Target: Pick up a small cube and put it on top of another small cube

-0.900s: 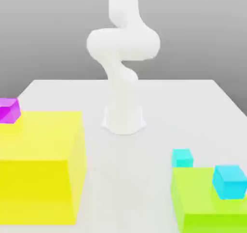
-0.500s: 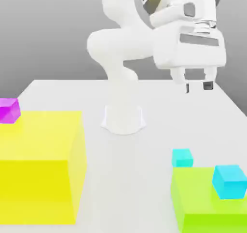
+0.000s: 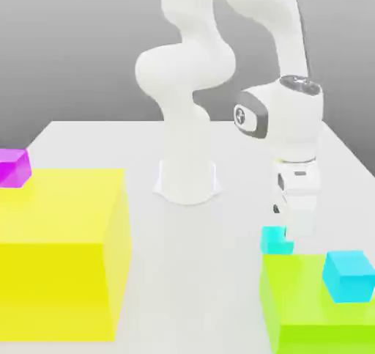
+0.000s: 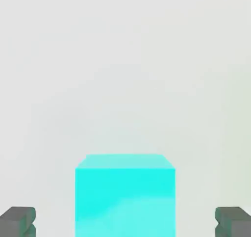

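Three small cubes and two big blocks share the white counter (image 3: 242, 162) in the exterior view. At the exterior view's left edge, about nine o'clock, a magenta cube (image 3: 14, 167) sits on top of the large yellow block (image 3: 62, 253), which fills the seven o'clock part of the picture. At the middle stands the white arm's base (image 3: 187, 180), with the arm looping up and over toward the exterior view's right. From there the wrist comes down at about four o'clock, and the claw (image 3: 288, 231) hangs right above the small cube (image 3: 274, 240), a turquoise one resting on the counter, just behind the far edge of the lime green block (image 3: 311, 312). On top of that green block, at five o'clock, sits a slightly bluer cyan cube (image 3: 347, 275).

The hand view gives what the exterior view cannot: the small cube (image 4: 125, 194) lies squarely between the two dark fingertips (image 4: 18, 221), with clear counter (image 4: 122, 59) on either side of it, so the claw (image 4: 125, 222) is spread wide and touches nothing. A faint green tint shows at that picture's three o'clock edge.
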### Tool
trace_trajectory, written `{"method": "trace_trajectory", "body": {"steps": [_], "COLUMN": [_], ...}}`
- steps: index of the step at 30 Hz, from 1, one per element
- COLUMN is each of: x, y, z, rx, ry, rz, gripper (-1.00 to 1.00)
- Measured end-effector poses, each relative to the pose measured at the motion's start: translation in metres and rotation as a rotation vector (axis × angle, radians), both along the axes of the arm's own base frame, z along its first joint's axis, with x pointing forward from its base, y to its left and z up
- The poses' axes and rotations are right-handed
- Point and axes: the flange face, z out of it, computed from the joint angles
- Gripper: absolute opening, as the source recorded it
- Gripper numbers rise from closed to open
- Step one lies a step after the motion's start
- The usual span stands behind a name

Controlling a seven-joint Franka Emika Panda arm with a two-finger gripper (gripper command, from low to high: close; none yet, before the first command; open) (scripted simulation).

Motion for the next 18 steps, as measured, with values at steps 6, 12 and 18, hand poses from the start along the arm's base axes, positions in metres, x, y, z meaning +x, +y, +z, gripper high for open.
{"method": "trace_trajectory", "body": {"steps": [6, 12, 18], "x": [0.0, 0.0, 0.001], "y": [-0.004, -0.003, -0.003], "z": [-0.028, -0.022, 0.021], "rx": [-0.017, -0.012, -0.006], "ry": [-0.01, -0.005, -0.002], "rz": [-0.002, -0.003, -0.004], "gripper": [-1.0, -1.0, -1.0]}}
